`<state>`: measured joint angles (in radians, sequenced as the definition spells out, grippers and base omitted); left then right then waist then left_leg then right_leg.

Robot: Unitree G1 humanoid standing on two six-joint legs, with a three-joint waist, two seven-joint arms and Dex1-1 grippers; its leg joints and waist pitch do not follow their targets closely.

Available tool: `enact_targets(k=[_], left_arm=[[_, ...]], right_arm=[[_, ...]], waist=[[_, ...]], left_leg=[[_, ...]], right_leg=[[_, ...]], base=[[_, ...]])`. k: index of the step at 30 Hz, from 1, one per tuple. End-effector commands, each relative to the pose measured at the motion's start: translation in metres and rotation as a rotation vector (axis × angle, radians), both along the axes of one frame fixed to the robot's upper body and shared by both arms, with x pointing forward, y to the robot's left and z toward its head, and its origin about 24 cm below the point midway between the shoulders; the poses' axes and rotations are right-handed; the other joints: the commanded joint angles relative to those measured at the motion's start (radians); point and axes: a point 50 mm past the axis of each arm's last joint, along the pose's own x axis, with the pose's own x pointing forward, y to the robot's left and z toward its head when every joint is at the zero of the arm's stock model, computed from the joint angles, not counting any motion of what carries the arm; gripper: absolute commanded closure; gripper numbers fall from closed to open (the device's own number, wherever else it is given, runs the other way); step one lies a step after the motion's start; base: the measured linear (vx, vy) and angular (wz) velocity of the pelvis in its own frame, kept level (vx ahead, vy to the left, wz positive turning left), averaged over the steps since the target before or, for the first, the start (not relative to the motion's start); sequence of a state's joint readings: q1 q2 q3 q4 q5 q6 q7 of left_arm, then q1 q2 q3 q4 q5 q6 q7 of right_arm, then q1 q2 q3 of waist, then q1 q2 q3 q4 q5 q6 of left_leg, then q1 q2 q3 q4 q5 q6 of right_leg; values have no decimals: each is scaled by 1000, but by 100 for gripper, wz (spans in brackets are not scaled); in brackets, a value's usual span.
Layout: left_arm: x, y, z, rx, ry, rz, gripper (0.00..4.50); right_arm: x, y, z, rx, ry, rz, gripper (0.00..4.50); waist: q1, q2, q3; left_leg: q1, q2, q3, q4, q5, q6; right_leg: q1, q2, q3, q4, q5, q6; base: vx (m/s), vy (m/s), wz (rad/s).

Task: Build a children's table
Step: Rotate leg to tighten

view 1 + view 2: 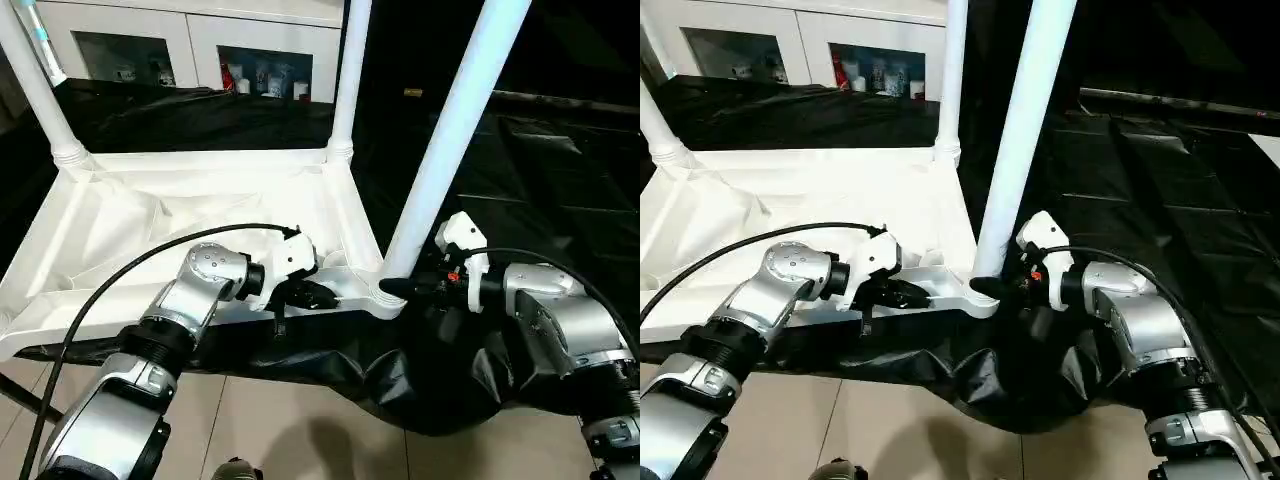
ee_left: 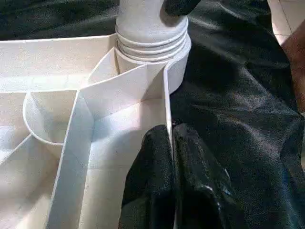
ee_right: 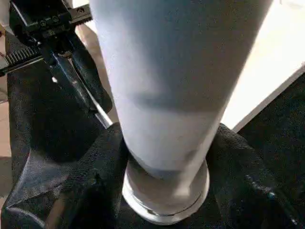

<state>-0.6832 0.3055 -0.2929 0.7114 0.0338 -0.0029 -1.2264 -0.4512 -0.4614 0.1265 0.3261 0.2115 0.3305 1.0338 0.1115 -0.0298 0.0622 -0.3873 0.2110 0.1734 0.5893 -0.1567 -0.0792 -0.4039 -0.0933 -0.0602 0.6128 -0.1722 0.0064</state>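
Silver forearms filled the foreground, each ending in a pincer at the near corner of the upturned top [image 1: 180, 215]. Left pincer [image 1: 318, 294] was pressed together on the top's near rim wall [image 2: 167, 109], just beside the corner socket [image 2: 157, 59]. Right pincer [image 1: 397, 287] straddled the base of the near leg [image 1: 455, 130], a finger on either side at the threaded collar; whether it pinched the leg I could not tell. That leg stood tilted in its socket. My guess: if the right pincer closed off-centre or twisted while the leg leaned, the thread could cross or the leg pop out, and the thin rim might slip from the left grip. Beyond the pincers, two more legs [image 1: 350, 70] stood in the far sockets. Black cloth [image 1: 540, 170] draped the worktop, bunching under the right wrist where it could snag. Cabinets [image 1: 200, 45] stood behind.
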Motion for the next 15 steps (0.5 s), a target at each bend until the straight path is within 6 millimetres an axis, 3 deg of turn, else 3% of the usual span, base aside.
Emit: enact_targets(k=[1,6,10,11,12,13,15], left_arm=[[1,-10,13,-30,-51,-43,450],[6,-12,11,-32,-75,33,450],[21,-23,6,-13,-123,245,450],[25,-29,5,-12,-127,306,450],[25,-29,5,-12,-127,306,450],[29,-40,4,-16,-125,386,450],[32,-47,4,-18,-125,446,450]], right_arm=[[-2,-1,-2,4,-5,-3,219],[-1,2,-9,22,-12,-63,247],[8,14,-31,62,13,-335,254],[13,19,-36,84,26,-450,254],[13,19,-36,84,26,-450,254],[19,27,-42,111,48,-597,255],[23,33,-44,112,56,-678,255]], waist=[[-4,-3,-76],[-6,-8,-75],[-10,-10,-73],[-11,-11,-74],[-14,-9,-73],[-20,-7,-74],[-27,-9,-75]], left_leg=[[23,19,5,-70,-239,20],[23,18,5,-70,-246,18],[27,15,3,-73,-281,-8],[24,15,2,-74,-276,-11],[24,15,2,-75,-281,-15],[26,15,-2,-78,-291,-32],[23,13,-2,-78,-294,-34]], right_leg=[[45,-46,34,-70,-206,-220],[43,-47,34,-72,-234,-212],[38,-49,33,-83,-333,-178],[40,-49,33,-82,-336,-173],[34,-48,35,-81,-338,-173],[36,-47,33,-82,-336,-173],[38,-44,32,-83,-319,-170]], base=[[0,0,0],[0,0,0],[0,0,0],[0,0,0],[0,0,0],[0,0,0],[0,0,0]])
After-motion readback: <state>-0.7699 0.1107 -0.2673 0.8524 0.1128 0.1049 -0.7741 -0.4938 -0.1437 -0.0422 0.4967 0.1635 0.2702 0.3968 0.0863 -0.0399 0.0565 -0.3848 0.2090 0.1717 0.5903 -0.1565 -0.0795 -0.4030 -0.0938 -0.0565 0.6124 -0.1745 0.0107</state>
